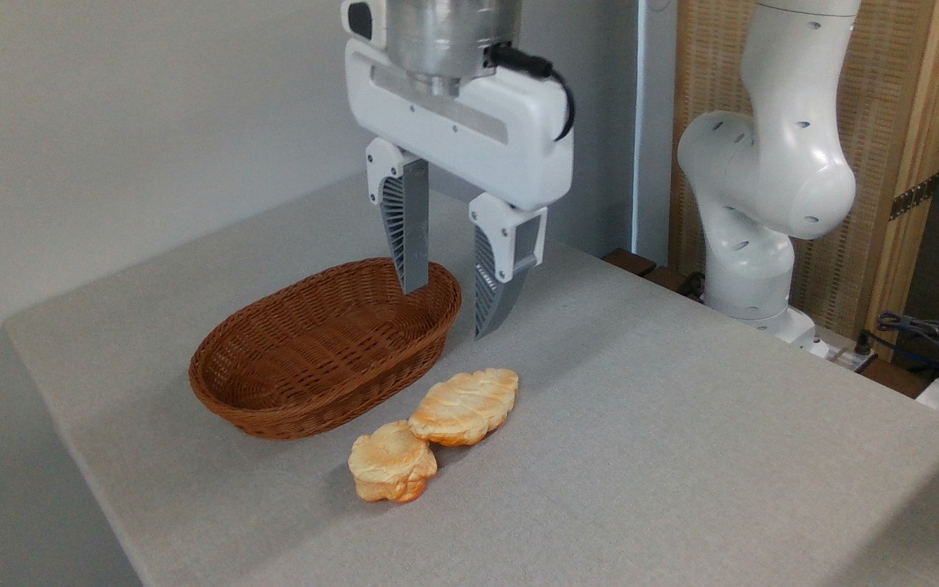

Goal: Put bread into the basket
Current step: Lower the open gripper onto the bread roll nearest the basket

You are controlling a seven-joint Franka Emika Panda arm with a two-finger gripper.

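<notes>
Farthest left on the grey table (681,456) sits the basket (274,383), an oval of brown wicker with low flared sides, its long axis running from near left to far right. I see nothing inside it; the woven floor shows bare.

Just right of the basket's near end lies a small round bun (392,471), flower-shaped, golden-orange at the edges and paler on top. It touches the bread (464,405), which lies a little farther and to the right: a longer oval pastry with a ridged, braided pale top, resting flat on the table close beside the basket's near wall but outside it.

Above and beyond the bread hangs my gripper (451,314), pointing down, with nothing held. My jaws stand apart, a clear gap between the two grey ribbed fingers (406,236). The left finger shows in front of the basket's far right rim; the right one ends over the table just right of that rim. Neither touches the bread.

Far right stands my white arm base (763,212), before a wooden panel (885,98), with some cables (926,334) at the table's far edge.
</notes>
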